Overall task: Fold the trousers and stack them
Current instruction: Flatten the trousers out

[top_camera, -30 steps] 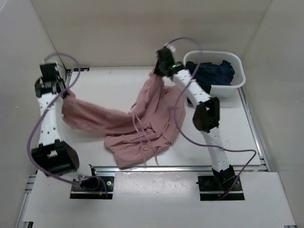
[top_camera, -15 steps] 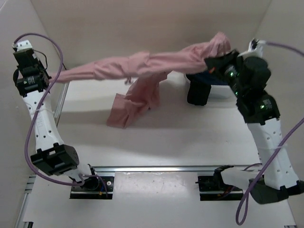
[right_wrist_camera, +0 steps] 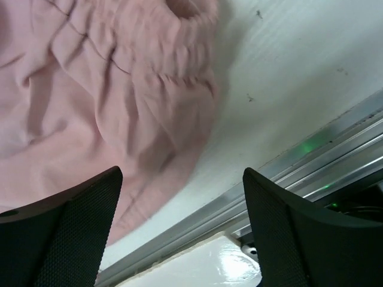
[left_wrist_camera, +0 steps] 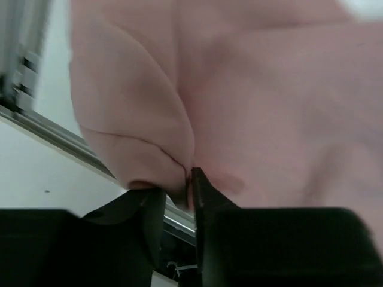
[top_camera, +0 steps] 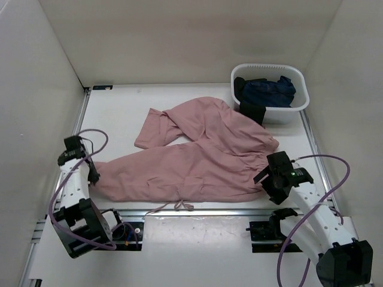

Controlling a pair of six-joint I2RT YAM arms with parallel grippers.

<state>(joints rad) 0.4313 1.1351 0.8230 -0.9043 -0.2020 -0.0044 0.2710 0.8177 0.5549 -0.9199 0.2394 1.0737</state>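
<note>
The dusty-pink trousers (top_camera: 197, 161) lie spread across the table, legs to the left and back, gathered waist to the right. Their thin drawstring (top_camera: 179, 205) trails over the front edge. My left gripper (top_camera: 94, 174) sits low at the left leg end. In the left wrist view its jaws (left_wrist_camera: 178, 182) stand slightly parted, with a fold of the hem (left_wrist_camera: 149, 149) resting at the tips. My right gripper (top_camera: 263, 179) is at the waist end. Seen from the right wrist, that gripper (right_wrist_camera: 182, 173) is wide open and holds nothing, with the waistband (right_wrist_camera: 108, 89) just ahead on the left.
A white basket (top_camera: 302, 98) stands at the back right with a dark navy garment (top_camera: 269, 89) inside and a black cloth (top_camera: 251, 110) hanging over its front wall. A metal rail (top_camera: 227, 212) runs along the table's near edge, close under both grippers.
The trousers were stretched in the air between both raised arms and now lie on the table. Both arms came down to the near edge. The right gripper let go and the left jaws parted.
</note>
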